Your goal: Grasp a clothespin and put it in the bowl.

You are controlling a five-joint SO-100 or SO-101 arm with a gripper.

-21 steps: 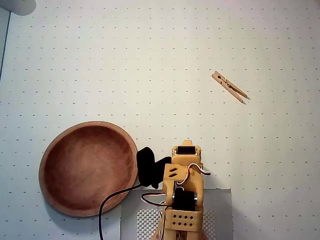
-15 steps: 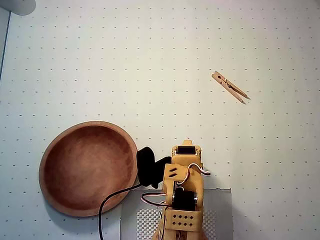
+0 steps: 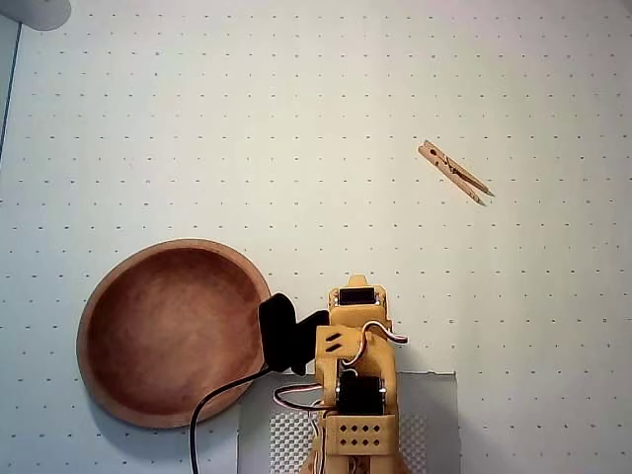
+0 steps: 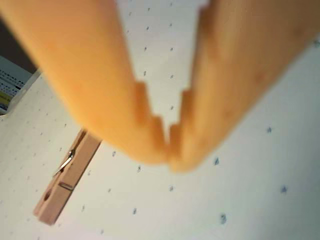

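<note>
The clothespin (image 3: 454, 172) is light-tan wood with a metal spring. It lies flat on the dotted white mat at the upper right of the overhead view. The reddish-brown wooden bowl (image 3: 99, 301) sits at the lower left, and nothing shows inside it. My orange gripper (image 3: 357, 284) is folded back over the arm's base at the bottom centre, far from the clothespin and just right of the bowl. In the wrist view the gripper (image 4: 169, 150) has its tips touching with nothing between them. The clothespin (image 4: 65, 182) shows at the lower left, partly hidden behind one finger (image 4: 95, 80).
The arm's base stands on a grey plate (image 3: 439, 420) at the bottom edge. A black cable (image 3: 212, 400) runs from the arm past the bowl's rim. A pale round object (image 3: 35, 12) sits at the top left corner. The mat's left edge (image 3: 8, 89) borders a bluish surface.
</note>
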